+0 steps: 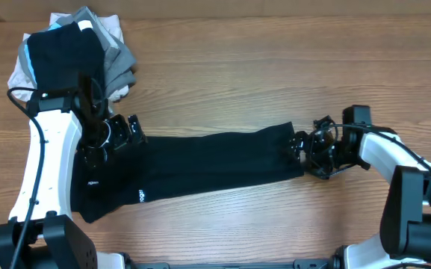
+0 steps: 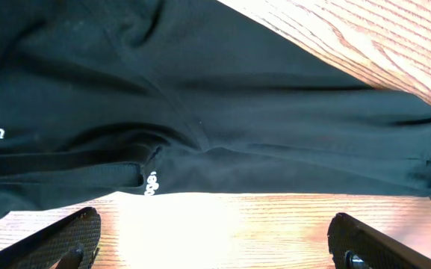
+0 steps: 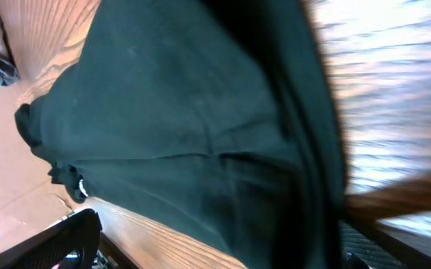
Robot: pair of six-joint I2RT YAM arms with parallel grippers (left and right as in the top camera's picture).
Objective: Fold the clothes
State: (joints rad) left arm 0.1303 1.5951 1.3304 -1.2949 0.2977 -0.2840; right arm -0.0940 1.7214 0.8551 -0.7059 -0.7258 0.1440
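Across the middle of the overhead frame, from lower left up to right of centre: shirt [image 1: 200, 168], flat on the counter [image 1: 275, 67] as one long dark band, seemingly narrowed lengthwise already. Looks soft, thin and light. Likely to sag and drape once lifted, to slide easily on the smooth wood, and to bunch if dragged by one point. Nothing fragile about it. Best taken by pinching an edge or corner through all layers at once, both ends together, so as to keep the band from twisting. Small white lettering [image 1: 141, 196] near the lower-left edge, a handy mark of that end. In the left wrist view, a seam ridge and creases near the logo [image 2: 152, 181], so probably more than one layer there.

At the band's left end, by its upper edge: left gripper [image 1: 125, 133], jaws spread wide, only bare wood between the fingers [image 2: 58, 239], shirt just ahead. At the right end, touching or just beside the hem: right gripper [image 1: 302, 153], jaws likewise wide apart, gripping nothing as far as a blurred view allows. In the upper left corner, near the left arm: pile [image 1: 81, 48] of other garments, to be left alone.
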